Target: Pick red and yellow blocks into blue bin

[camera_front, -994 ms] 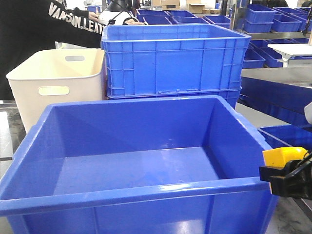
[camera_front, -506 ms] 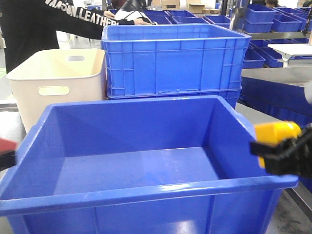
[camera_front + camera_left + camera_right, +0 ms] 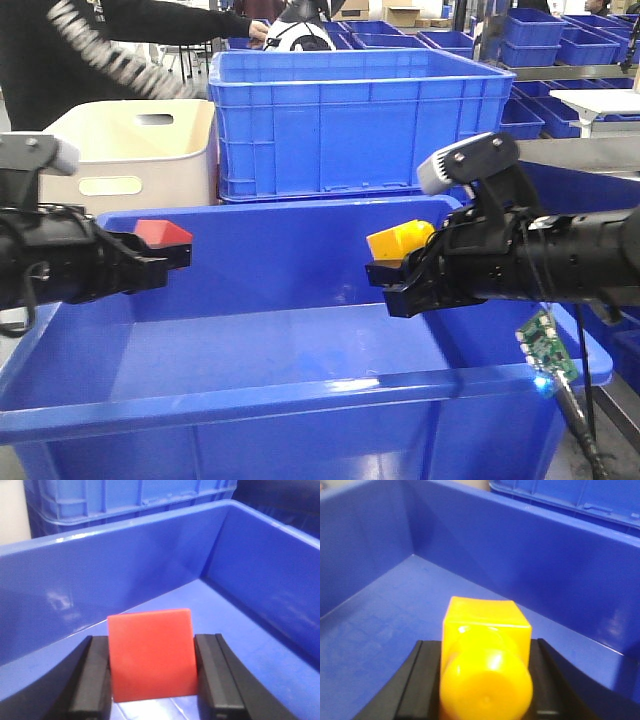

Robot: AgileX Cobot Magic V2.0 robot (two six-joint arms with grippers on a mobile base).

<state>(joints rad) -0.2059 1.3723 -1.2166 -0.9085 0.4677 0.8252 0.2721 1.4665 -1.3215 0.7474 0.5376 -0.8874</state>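
Note:
The big blue bin (image 3: 300,395) fills the front view, its floor bare. My left gripper (image 3: 165,257) reaches in over the left wall, shut on the red cube (image 3: 164,233). In the left wrist view the red cube (image 3: 151,653) sits between the black fingers (image 3: 92,680) above the bin floor (image 3: 240,630). My right gripper (image 3: 395,275) reaches in over the right wall, shut on the yellow brick (image 3: 398,240). In the right wrist view the yellow brick (image 3: 486,655) shows a single round knob towards the camera, clamped above the bin floor (image 3: 385,625).
Behind the bin stand a taller ribbed blue crate (image 3: 360,120) and a cream tub (image 3: 125,150) with handle slots. A person in black (image 3: 90,50) stands at the back left. More blue crates (image 3: 560,40) line shelves at the back right. A small circuit board (image 3: 542,345) hangs from the right arm.
Both arms have moved inward over the bin: the right one leftward and up with the yellow brick, the left one in from the left edge with the red cube.

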